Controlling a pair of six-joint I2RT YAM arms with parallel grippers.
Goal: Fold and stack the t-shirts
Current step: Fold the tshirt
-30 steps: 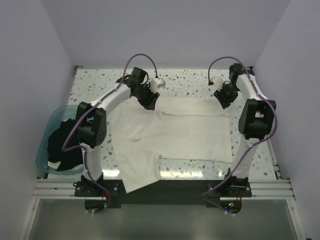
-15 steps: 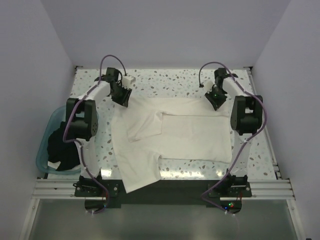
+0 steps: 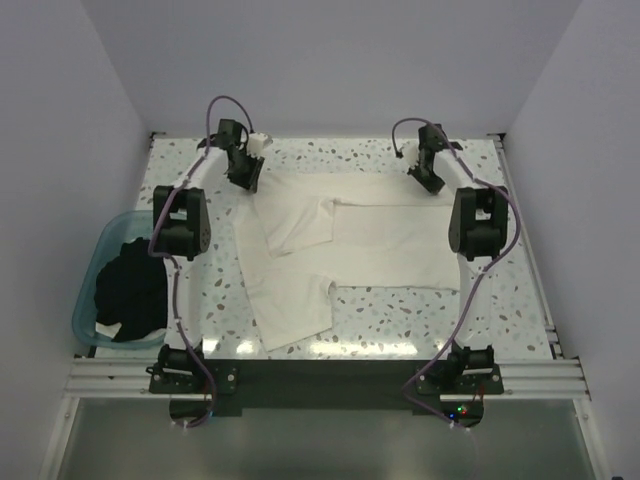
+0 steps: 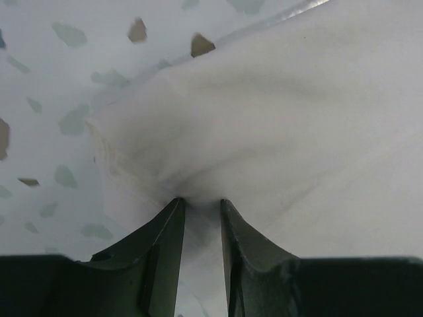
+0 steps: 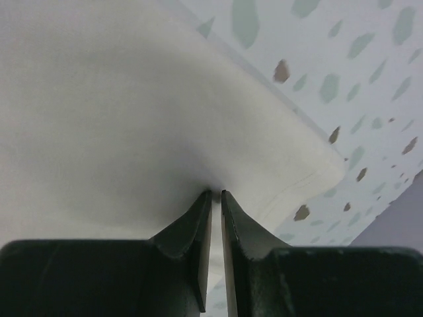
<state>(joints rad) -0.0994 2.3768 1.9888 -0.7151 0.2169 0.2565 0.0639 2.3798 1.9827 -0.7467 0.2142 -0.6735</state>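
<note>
Obs., both arms over the last second: reach extended toward the far wall, dragging the white t-shirt [image 3: 350, 240] with them. The shirt's near flap, which had hung over the near edge of the counter [image 3: 500, 300], now lay wholly on the counter, just inside that edge. Cloth looked flatter and pulled taut along its far edge; no print showing on the upper side.

Left tool [image 4: 201, 201]: clenched on a pinched ridge of white cloth at the far-left corner, cloth filling the gap between its jaws. Right tool [image 5: 215, 193]: jaws nearly together, gripping the hemmed edge at the far-right corner.

Judgement: this was the folding step. The shirt sat laid out for folding, with its far side and the sleeve there already folded over onto the body.

Room: the held edge lay near the back of the counter, so little travel was left in that direction. Bare counter showed on the right of the shirt and in a strip on the left. The black t-shirt [image 3: 130, 290] lay bunched in the teal tub [image 3: 85, 300] at the counter's left side, well apart from the white one
</note>
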